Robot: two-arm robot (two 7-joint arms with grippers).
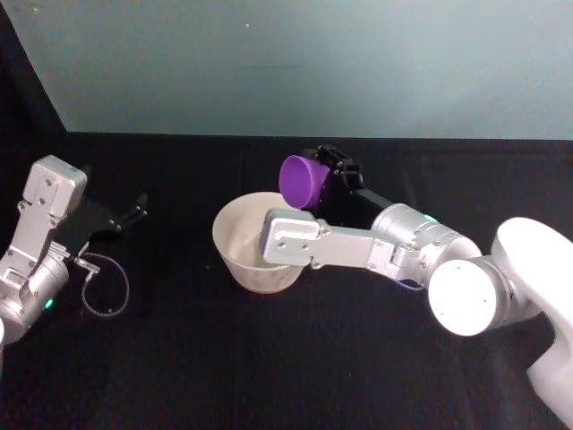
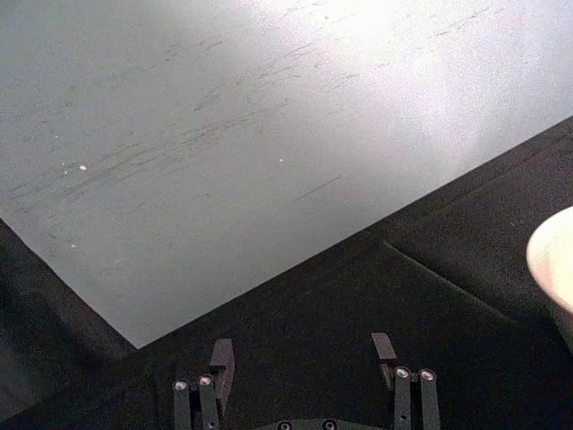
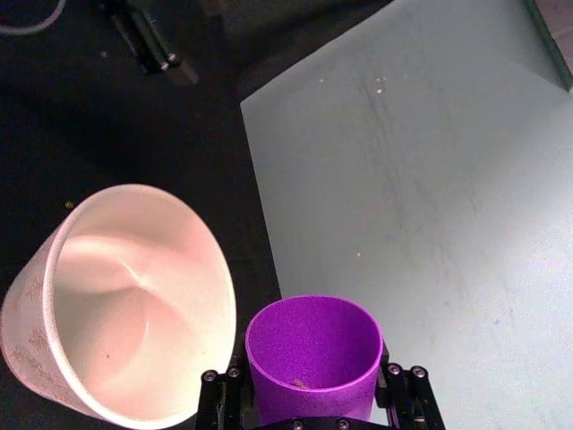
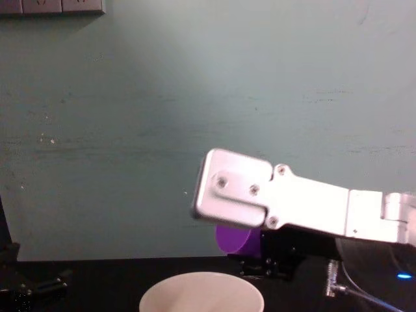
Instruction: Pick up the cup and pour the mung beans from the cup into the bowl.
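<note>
Right arm, state. My right gripper (image 3: 313, 399) is clamped across the purple cup (image 1: 301, 182), one of my fingers (image 3: 219, 403) on each side wall near the base end. The cup is raised off the black tabletop (image 1: 269, 367) and tipped well over. It sits just past the far rim of the white bowl (image 1: 235, 235), with its mouth turned toward my head. From the chest it hangs above rim height.

Left arm, state. My left gripper (image 2: 303, 358) is parked on the left of the tabletop, well apart from the bowl, fingers spread, nothing between them.

Handling, judged.
- Cup: light, smooth, thin plastic, probably a little springy under squeeze. The taper means it could slide toward its narrow end, so a firm pinch across the walls, low on the body and clear of the mouth, seems right.
- Mung beans (image 3: 300, 383): loose, hard and tiny. They will roll and bounce, so a slow tilt with the mouth over the bowl suits them.
- Bowl: broad, light-looking and standing free, so a knock from my forearm could shift it.

Counts.
- Cups: one.
- Bowls: one.
- Beans: a few grains on the cup's lower inner wall, too small to count. One dark speck inside the bowl, and I cannot tell what it is. No heap there.
</note>
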